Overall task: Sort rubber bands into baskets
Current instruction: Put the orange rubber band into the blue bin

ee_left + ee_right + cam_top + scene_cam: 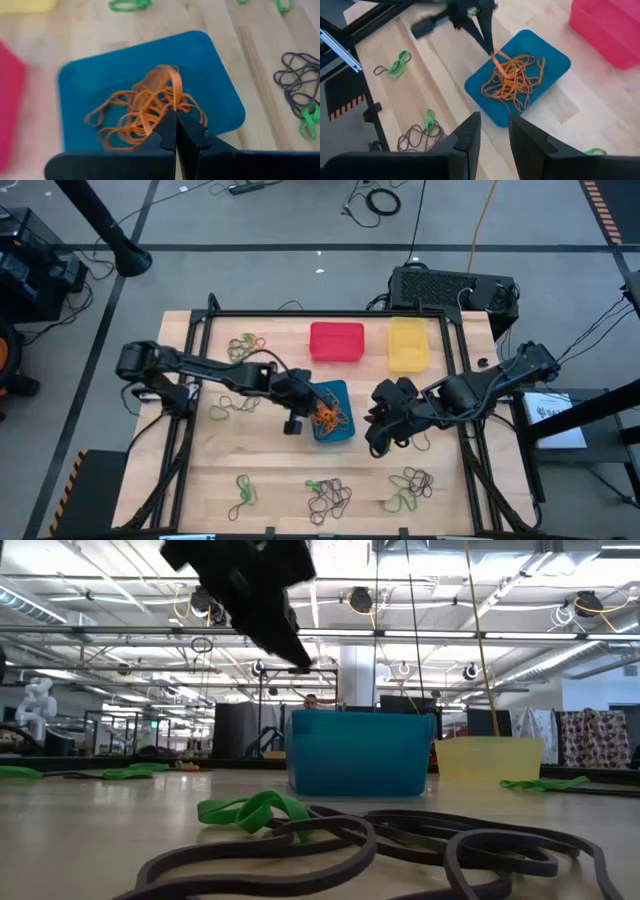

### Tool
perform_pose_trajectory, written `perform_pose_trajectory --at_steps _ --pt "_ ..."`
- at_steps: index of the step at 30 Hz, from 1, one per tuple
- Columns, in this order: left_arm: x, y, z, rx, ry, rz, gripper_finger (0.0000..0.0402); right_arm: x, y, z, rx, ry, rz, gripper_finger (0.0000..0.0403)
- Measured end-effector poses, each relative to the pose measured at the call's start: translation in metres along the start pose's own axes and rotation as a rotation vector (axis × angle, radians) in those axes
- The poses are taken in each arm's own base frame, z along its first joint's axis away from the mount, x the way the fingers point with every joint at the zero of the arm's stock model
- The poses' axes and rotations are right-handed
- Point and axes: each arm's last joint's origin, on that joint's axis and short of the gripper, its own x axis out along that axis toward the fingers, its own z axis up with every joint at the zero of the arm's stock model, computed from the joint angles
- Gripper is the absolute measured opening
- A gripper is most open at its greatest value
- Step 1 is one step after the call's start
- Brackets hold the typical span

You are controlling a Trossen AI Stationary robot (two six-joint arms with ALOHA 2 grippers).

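Observation:
The blue basket (338, 432) stands mid-table and holds a pile of orange rubber bands (135, 117). Behind it stand the red basket (337, 342) and the yellow basket (408, 343). My left gripper (175, 116) hangs over the blue basket, shut on one orange band. My right gripper (494, 131) hovers to the right of the blue basket, above the table, open with nothing between its fingers. Green and dark rubber bands lie in loose clusters on the wood (328, 495). My left gripper pinches one orange band's loop (174, 98) between its two fingertips, coming slantwise from above and from the table's left. The band hangs below the fingertips (491, 50) down to the pile (512, 80) in the blue basket.
More band clusters lie at the far left (245, 342), left of the blue basket (230, 405), and along the near edge (243, 492) (410, 488). A black frame (200, 330) borders the table. In the low view, green (255, 810) and dark bands (420, 840) lie close by.

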Motion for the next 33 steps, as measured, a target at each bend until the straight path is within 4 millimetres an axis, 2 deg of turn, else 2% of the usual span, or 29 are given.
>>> perform_pose_trajectory --at_steps 3,7,11,22,28,33 --pt "0.017 0.001 -0.001 0.000 -0.015 -0.017 0.0002 -0.001 0.001 -0.002 0.011 0.003 0.004 0.0093" --pt "0.029 0.002 -0.002 0.002 -0.022 0.009 0.0002 -0.001 0.002 -0.003 0.034 0.005 0.005 0.0093" --pt "0.027 0.004 -0.001 0.000 -0.022 0.064 0.0020 -0.001 0.001 -0.002 0.038 0.003 0.003 0.0093" --pt "0.017 0.005 0.011 -0.003 0.009 0.086 0.0118 -0.001 0.000 -0.001 -0.007 -0.042 -0.027 0.0093" --pt "0.001 0.007 0.021 0.006 0.138 0.094 0.0134 -0.001 0.000 -0.001 -0.027 -0.042 -0.029 0.0093" --pt "-0.033 0.023 0.016 0.090 0.335 0.196 0.0134 -0.001 0.000 -0.001 -0.062 -0.042 -0.029 0.0093"
